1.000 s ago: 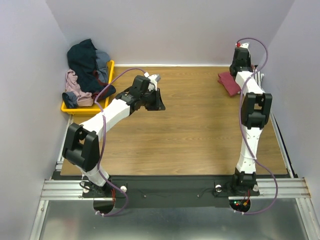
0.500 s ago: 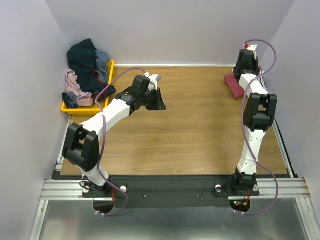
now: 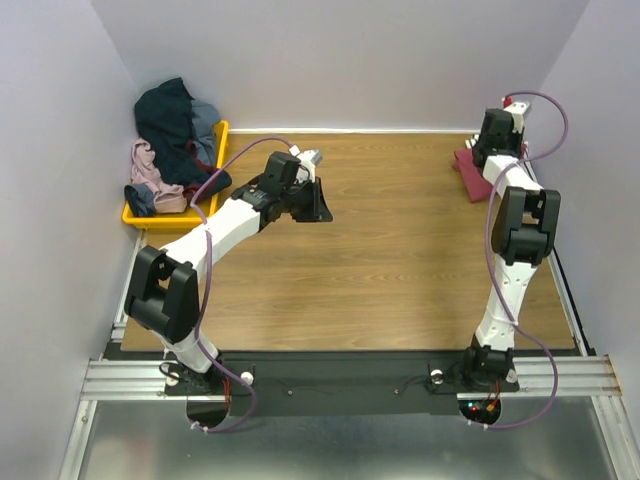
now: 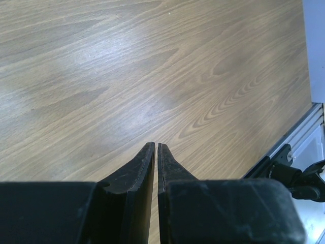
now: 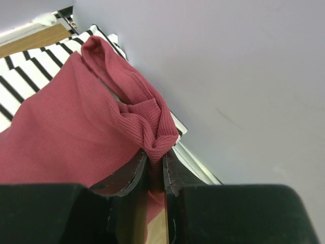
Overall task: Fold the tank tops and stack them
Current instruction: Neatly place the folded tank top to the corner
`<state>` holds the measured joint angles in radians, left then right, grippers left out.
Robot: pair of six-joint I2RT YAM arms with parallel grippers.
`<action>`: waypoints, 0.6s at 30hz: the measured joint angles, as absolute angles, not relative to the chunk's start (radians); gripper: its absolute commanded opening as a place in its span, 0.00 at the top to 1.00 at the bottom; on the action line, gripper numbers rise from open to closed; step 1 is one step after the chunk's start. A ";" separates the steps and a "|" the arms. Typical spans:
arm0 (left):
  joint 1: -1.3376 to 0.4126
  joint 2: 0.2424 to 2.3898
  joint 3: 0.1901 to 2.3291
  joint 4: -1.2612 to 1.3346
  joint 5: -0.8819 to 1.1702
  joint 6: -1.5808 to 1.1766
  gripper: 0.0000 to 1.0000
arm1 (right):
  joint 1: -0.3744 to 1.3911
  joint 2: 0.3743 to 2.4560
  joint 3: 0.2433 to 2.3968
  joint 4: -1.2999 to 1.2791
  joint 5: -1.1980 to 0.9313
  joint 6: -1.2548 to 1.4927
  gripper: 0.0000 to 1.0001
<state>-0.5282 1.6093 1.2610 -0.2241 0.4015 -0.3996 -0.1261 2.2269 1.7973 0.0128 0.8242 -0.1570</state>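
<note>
My right gripper [image 5: 155, 158] is clamped on a bunched fold of the dark red tank top [image 5: 76, 127]. The ribbed cloth is gathered into a knot right at the fingertips [image 5: 136, 170] and spreads away to the left of the wrist view. Past its far edge I see the striped tank top [image 5: 28, 63], white with thin dark stripes. I cannot tell whether the red one lies on it or just in front of it. Both sit close against the pale wall [image 5: 244, 76], at the far right corner of the table [image 3: 400, 250]. From above, the red cloth and bits of the striped one show there, just beside the right wrist.

My left gripper [image 4: 156, 148] has its jaws drawn together to a thin slit with nothing between them. It hangs over bare wood left of the table's centre, well apart from both tops. Further left, the yellow tray [image 3: 218, 150] holds a heap of clothes [image 3: 170, 125].
</note>
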 measured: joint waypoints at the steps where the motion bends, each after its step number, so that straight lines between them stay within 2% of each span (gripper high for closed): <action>1: -0.528 1.609 1.259 -0.224 0.402 -0.400 0.80 | -0.132 2.234 1.797 0.015 0.819 -0.144 0.96; 4: -0.528 1.613 1.257 -0.221 0.406 -0.400 0.80 | -0.166 2.263 1.797 0.016 0.797 -0.106 0.87; 5: -0.528 1.617 1.257 -0.220 0.407 -0.401 0.80 | -0.181 2.274 1.797 0.016 0.788 -0.094 0.75; 8: -0.528 1.626 1.257 -0.221 0.410 -0.401 0.80 | -0.225 2.306 1.798 0.015 0.767 -0.062 0.50; 10: -0.528 1.628 1.257 -0.221 0.413 -0.401 0.78 | -0.245 2.323 1.798 0.009 0.755 -0.048 0.15; 11: -0.528 1.628 1.257 -0.220 0.415 -0.401 0.77 | -0.252 2.325 1.798 0.007 0.753 -0.041 0.09; 13: -0.528 1.629 1.257 -0.219 0.416 -0.402 0.76 | -0.261 2.326 1.798 0.004 0.741 -0.020 0.00; 18: -0.528 1.628 1.256 -0.215 0.418 -0.402 0.71 | -0.254 2.321 1.798 -0.028 0.699 0.057 0.00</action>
<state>-0.5282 1.6283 1.2564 -0.2150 0.4179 -0.4015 -0.2539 2.3207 1.7977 -0.0277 0.6994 0.0574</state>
